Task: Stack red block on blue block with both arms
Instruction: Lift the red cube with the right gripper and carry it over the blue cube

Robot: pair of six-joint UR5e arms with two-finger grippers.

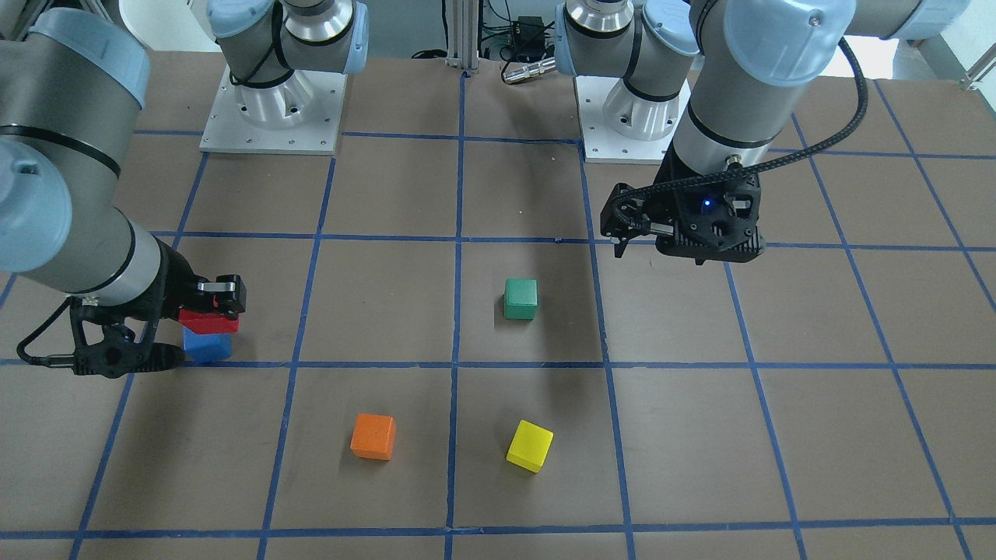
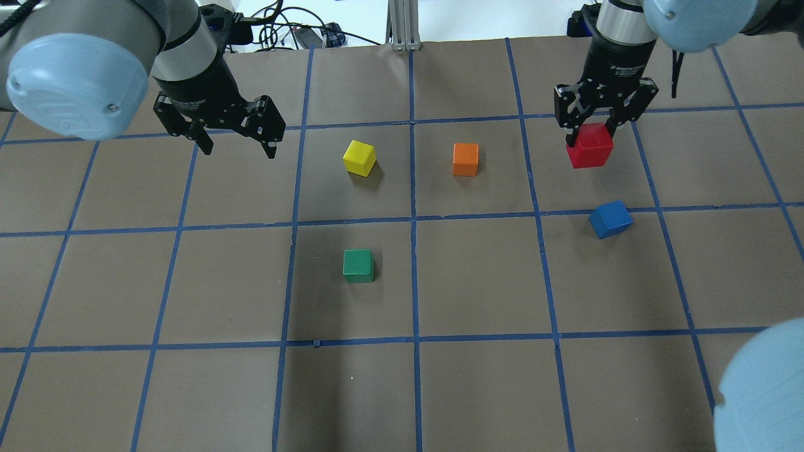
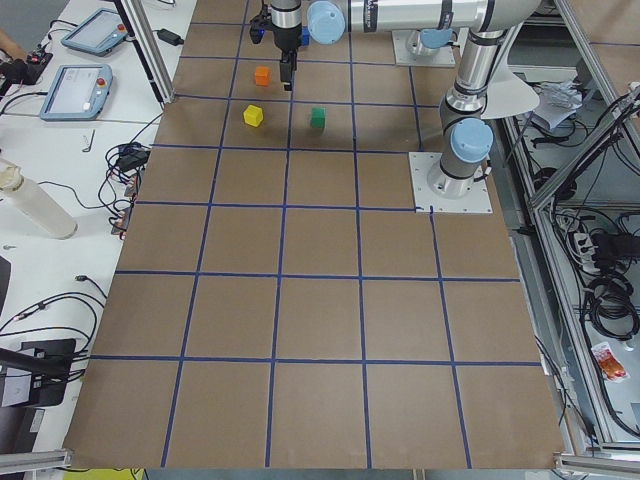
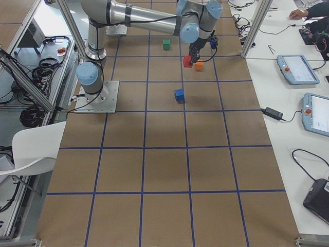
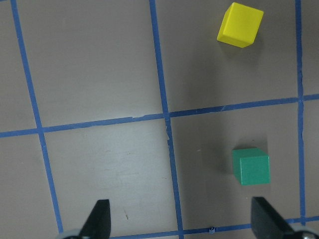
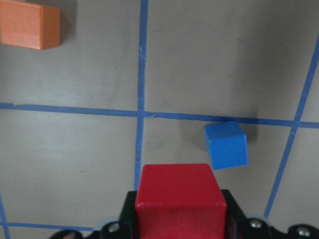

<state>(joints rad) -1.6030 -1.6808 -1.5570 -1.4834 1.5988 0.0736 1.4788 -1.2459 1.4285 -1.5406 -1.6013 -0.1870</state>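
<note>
My right gripper point(image 2: 590, 135) is shut on the red block point(image 2: 589, 147) and holds it above the table. The blue block point(image 2: 610, 219) lies on the table, apart from the red one and slightly rotated. In the right wrist view the red block point(image 6: 179, 196) sits between the jaws, and the blue block point(image 6: 226, 145) lies ahead of it and a little to the right. In the front view the red block point(image 1: 208, 320) appears just above the blue block point(image 1: 208, 347). My left gripper point(image 2: 239, 152) is open and empty, raised over the table's far left.
A yellow cube point(image 2: 359, 157) and an orange cube point(image 2: 465, 159) lie in the far middle squares. A green cube point(image 2: 358, 265) lies nearer, left of centre. The brown table point(image 2: 477, 389) carries a blue tape grid.
</note>
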